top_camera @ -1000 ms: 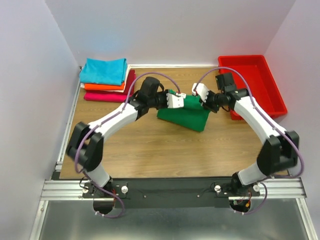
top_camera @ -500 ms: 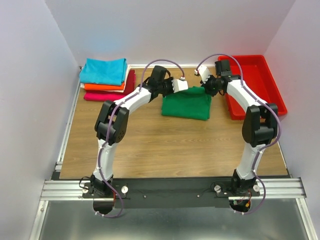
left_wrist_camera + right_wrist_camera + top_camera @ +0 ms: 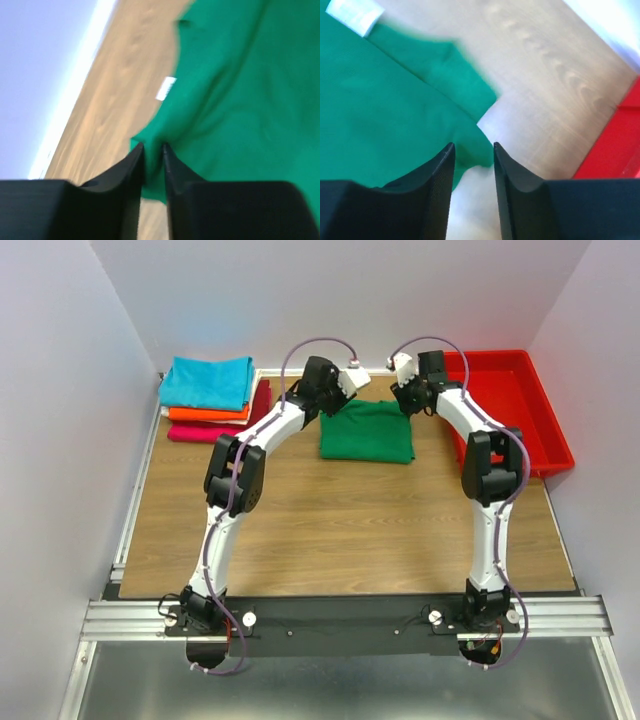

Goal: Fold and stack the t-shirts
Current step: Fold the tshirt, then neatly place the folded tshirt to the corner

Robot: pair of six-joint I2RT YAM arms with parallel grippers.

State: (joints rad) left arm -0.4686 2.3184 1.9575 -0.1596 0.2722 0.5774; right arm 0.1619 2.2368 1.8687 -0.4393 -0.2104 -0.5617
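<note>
The green t-shirt (image 3: pixel 367 432) lies folded flat on the wooden table, near the back middle. My left gripper (image 3: pixel 347 387) is at its far left corner. In the left wrist view the gripper (image 3: pixel 152 146) is opening to let go of the green cloth (image 3: pixel 240 100), near the white neck label (image 3: pixel 166 88). My right gripper (image 3: pixel 402 384) is at the far right corner. In the right wrist view it (image 3: pixel 473 145) is open, with the shirt's corner (image 3: pixel 380 100) lying loose between the jaws. Folded turquoise (image 3: pixel 208 380), orange (image 3: pixel 208 414) and magenta (image 3: pixel 215 431) shirts are stacked at the back left.
A red plastic tray (image 3: pixel 545 430) stands at the back right, close beside my right arm. White walls close in the table on the left, back and right. Bare wood (image 3: pixel 340 520) lies in front of the green shirt.
Both grippers moved toward the back wall with the shirt's edge, and the shirt now lies flatter and farther back. My right jaws have opened off the cloth.
</note>
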